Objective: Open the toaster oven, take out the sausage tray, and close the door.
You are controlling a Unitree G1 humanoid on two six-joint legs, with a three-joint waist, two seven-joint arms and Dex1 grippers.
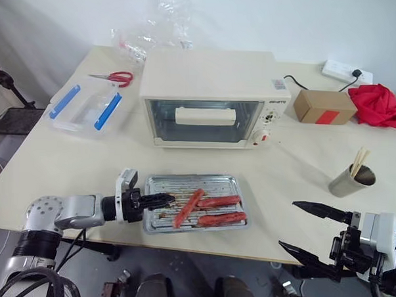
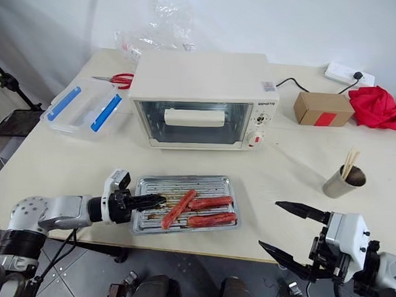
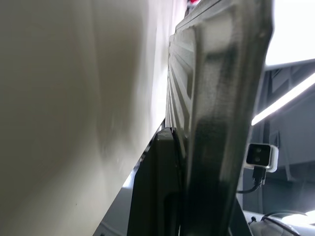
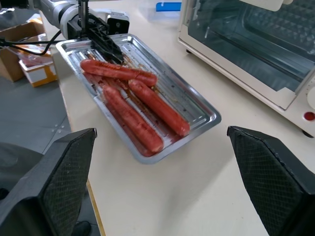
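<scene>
The cream-white toaster oven point(image 1: 214, 77) stands at the table's middle back. Its glass door point(image 1: 165, 118) is closed, the bar handle point(image 1: 205, 115) facing me. The silver sausage tray point(image 1: 196, 183) lies on the table in front of the oven, near the front edge, with three red-orange sausages point(image 1: 218, 202) in it. My left gripper point(image 1: 157, 201) reaches in level from the left and is shut on the tray's left rim point(image 3: 221, 98). My right gripper point(image 1: 287, 223) hangs open off the table's front right, apart from the tray point(image 4: 197, 110), its fingers point(image 4: 64, 177) spread wide.
A clear plastic box with blue clips point(image 1: 88, 107) and red scissors point(image 1: 115, 77) lie at the left back. A cardboard box point(image 1: 323, 106), a red cloth point(image 1: 381, 104) and a power strip point(image 1: 346, 71) sit at the right back. A cup with sticks point(image 1: 351, 180) stands right of the tray.
</scene>
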